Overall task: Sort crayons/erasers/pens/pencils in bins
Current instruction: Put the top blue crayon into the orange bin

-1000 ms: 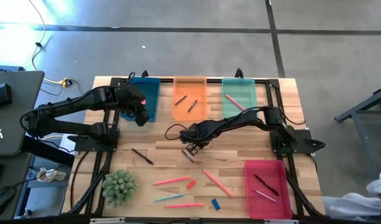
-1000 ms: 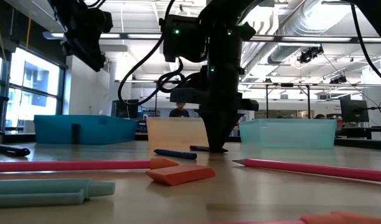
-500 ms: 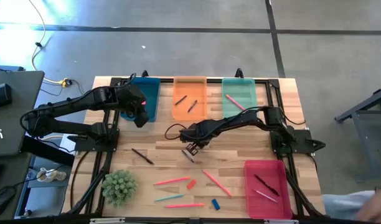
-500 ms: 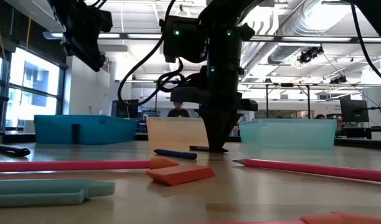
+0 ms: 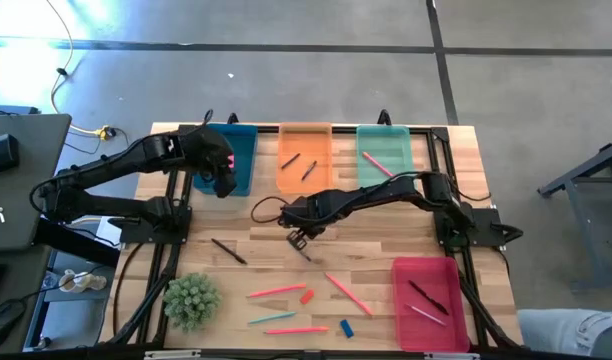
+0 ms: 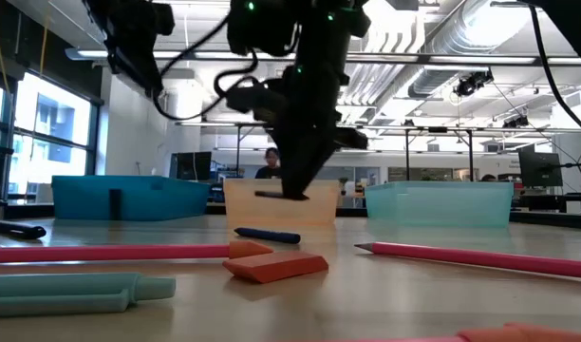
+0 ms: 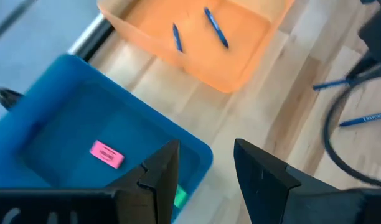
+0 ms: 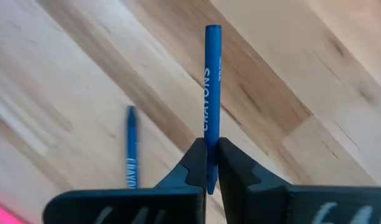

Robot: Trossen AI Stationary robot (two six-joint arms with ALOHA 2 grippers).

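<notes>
One crayon (image 8: 209, 93) (its wrapper printed CRAYONS) is pinched by its end between the closed fingers of the right gripper (image 5: 298, 238), lifted clear of the table (image 5: 256, 255) near its middle; a second crayon (image 8: 132, 148) lies on the wood below. Two crayons already rest in the orange bin (image 5: 305, 160), probably the destination. To carry well, keep the grip firm, travel level, and release low inside the bin walls. Left gripper (image 7: 206, 168) hovers over the dark blue bin (image 7: 66, 124), fingers parted and empty, with a pink eraser (image 7: 106, 154) inside.
</notes>
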